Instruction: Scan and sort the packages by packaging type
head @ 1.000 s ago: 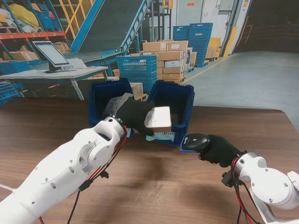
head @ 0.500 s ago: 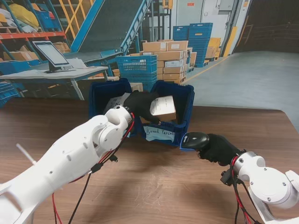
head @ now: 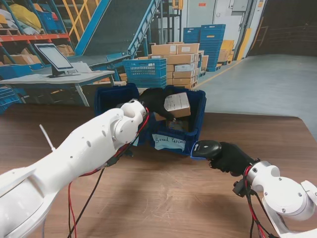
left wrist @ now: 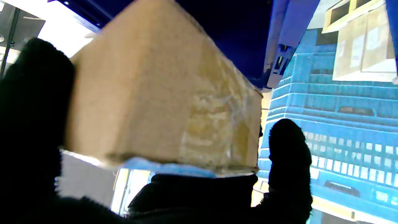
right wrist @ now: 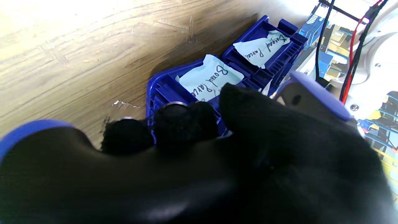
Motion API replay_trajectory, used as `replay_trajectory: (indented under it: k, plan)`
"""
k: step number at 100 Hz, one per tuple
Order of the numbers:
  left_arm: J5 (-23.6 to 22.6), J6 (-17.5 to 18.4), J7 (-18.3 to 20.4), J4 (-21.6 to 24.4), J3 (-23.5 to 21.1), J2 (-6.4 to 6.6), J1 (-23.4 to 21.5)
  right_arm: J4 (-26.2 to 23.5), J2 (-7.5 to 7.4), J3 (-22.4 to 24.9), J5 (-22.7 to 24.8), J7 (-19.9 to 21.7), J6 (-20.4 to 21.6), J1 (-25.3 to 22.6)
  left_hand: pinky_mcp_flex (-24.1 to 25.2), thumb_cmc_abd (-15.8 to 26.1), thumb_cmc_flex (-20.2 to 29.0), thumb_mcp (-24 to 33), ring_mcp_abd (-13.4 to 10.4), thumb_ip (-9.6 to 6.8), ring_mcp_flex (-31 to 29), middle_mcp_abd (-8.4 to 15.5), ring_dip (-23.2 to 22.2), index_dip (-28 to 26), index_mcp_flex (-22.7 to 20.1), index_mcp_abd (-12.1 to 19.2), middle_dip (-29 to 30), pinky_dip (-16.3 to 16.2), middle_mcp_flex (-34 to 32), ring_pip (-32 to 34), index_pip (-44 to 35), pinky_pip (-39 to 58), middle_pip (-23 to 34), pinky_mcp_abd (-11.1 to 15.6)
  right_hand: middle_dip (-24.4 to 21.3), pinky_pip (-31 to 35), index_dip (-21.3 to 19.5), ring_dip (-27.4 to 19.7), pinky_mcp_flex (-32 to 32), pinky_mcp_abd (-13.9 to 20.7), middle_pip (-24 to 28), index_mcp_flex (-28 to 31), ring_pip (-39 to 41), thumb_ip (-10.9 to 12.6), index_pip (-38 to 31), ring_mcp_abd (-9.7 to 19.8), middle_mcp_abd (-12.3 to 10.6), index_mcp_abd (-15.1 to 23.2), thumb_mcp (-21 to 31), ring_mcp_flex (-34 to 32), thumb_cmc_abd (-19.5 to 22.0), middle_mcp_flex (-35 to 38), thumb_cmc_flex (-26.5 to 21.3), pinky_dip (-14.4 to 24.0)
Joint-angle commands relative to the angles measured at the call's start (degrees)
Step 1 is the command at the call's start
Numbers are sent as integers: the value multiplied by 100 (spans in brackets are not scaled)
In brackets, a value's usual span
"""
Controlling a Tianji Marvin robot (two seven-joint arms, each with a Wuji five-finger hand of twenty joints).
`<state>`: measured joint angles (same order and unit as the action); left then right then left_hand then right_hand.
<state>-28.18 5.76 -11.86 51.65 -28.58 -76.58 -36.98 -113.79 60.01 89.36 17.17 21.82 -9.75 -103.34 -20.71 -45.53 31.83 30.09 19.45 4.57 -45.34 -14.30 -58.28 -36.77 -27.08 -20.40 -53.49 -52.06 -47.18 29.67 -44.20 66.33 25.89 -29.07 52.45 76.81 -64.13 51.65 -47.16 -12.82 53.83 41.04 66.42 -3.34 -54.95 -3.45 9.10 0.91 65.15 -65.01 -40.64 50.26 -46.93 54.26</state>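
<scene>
My left hand (head: pixel 154 101) in its black glove is shut on a small cardboard box (head: pixel 177 105) with a white label, held above the right blue bin (head: pixel 195 111). That bin carries a paper label reading "Boxed Parcels" (head: pixel 168 142). In the left wrist view the box (left wrist: pixel 161 99) fills the frame between dark fingers (left wrist: pixel 289 149). My right hand (head: pixel 232 157) rests over the table nearer to me, shut on a handheld barcode scanner (head: pixel 205 148). The right wrist view shows the scanner (right wrist: pixel 307 93) and both labelled bins (right wrist: pixel 261 34).
A second blue bin (head: pixel 111 101), labelled "Bagged Parcels" in the right wrist view, stands left of the first with a pale bagged parcel inside. The wooden table (head: pixel 188 198) spreads around both arms. Crates, cardboard boxes and a desk with a monitor (head: pixel 53 58) stand beyond the table.
My left arm has carried the box away from me, from in front of the bins to over the right bin. The right hand with the scanner has stayed still.
</scene>
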Motion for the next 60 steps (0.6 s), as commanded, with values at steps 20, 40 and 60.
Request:
replay_trajectory:
  k: [20, 40, 60]
  plan:
    - [403, 292, 88, -868, 238, -468, 409, 20, 60, -54, -22, 0, 30, 6, 137, 968, 2847, 1521, -151, -394, -300, 777, -307, -195, -814, 1619, -174, -140, -415, 711, -1660, 216, 436, -195, 35, 348, -42, 98, -65, -39, -50, 201, 139, 157, -1, 39, 54, 390, 646, -140, 429, 59, -502, 102]
    - [588, 560, -68, -1717, 428, -844, 632, 74, 61, -87, -56, -6, 57, 31, 274, 922, 2753, 1544, -161, -388, -124, 740, -195, -21, -758, 1585, -119, -114, -289, 553, -1457, 104, 281, -159, 35, 344, -44, 98, -56, -38, -50, 200, 135, 152, 0, 44, 59, 392, 643, -138, 432, 61, -498, 102]
    - [686, 813, -206, -2452, 573, -1191, 809, 90, 61, -89, -73, -1, 51, 36, 372, 853, 2621, 1600, -186, -385, 22, 717, -16, 121, -754, 1545, -111, -87, -225, 433, -1219, -6, 101, -149, 36, 348, -45, 100, -58, -42, -49, 202, 139, 151, 0, 38, 55, 389, 641, -136, 429, 56, -498, 104]
